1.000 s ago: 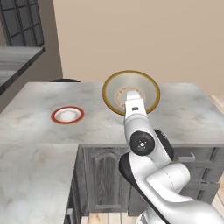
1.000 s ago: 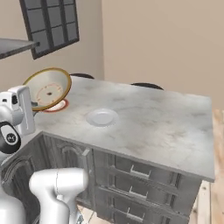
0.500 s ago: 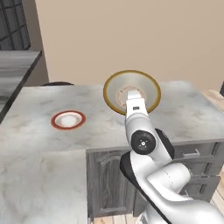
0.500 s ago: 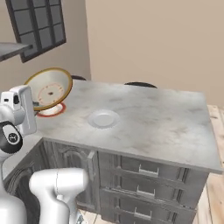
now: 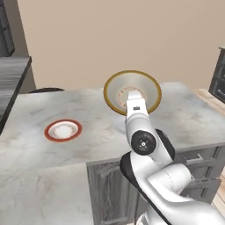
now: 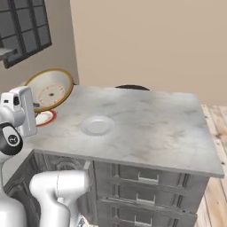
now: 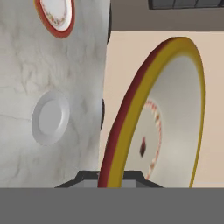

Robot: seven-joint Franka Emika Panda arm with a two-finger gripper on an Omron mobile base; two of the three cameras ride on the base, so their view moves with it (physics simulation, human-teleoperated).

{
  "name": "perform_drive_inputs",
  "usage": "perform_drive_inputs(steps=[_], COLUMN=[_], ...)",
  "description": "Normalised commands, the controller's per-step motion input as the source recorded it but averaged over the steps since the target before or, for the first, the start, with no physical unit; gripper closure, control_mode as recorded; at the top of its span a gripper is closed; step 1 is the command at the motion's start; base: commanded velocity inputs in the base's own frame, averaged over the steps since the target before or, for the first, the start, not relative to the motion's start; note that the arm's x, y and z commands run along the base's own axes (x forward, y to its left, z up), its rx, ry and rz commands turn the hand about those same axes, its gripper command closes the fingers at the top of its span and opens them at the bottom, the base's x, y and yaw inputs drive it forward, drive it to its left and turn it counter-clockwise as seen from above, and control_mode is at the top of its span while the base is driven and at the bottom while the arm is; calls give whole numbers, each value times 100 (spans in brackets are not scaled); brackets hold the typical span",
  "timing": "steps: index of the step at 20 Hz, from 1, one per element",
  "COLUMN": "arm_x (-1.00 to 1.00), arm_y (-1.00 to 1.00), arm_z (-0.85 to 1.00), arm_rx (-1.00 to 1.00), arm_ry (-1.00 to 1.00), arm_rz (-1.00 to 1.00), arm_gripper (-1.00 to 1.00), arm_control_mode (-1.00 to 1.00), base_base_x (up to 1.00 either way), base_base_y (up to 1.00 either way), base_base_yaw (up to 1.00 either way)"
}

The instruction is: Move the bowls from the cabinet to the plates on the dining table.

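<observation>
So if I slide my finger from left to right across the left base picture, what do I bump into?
Red-rimmed plate → bowl, held up on edge by the end effector above the dining table.

Tool fingertips behind the bowl (image 5: 132, 93) rim; red-rimmed plate (image 7: 54, 16) cut by hand view's edge.

A rendered home kitchen or dining area, it seems: a marble-topped bench (image 6: 146, 119) on grey panelled drawers (image 6: 146, 190), plates (image 6: 97, 126) laid out, wooden floor (image 6: 217, 133), a dark-framed window (image 6: 24, 31).
</observation>
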Motion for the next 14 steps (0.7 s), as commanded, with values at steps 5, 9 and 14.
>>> perform_drive_inputs(steps=[5, 9, 14], arm_x=[0, 0, 0], arm_y=[0, 0, 0], arm_z=[0, 0, 0], arm_rx=[0, 0, 0], arm_ry=[0, 0, 0], arm_rz=[0, 0, 0], arm_gripper=[100, 100, 100], arm_control_mode=[100, 100, 100], base_base_x=[24, 2, 12], base_base_y=[36, 48, 35], base_base_yaw=[-23, -27, -26])
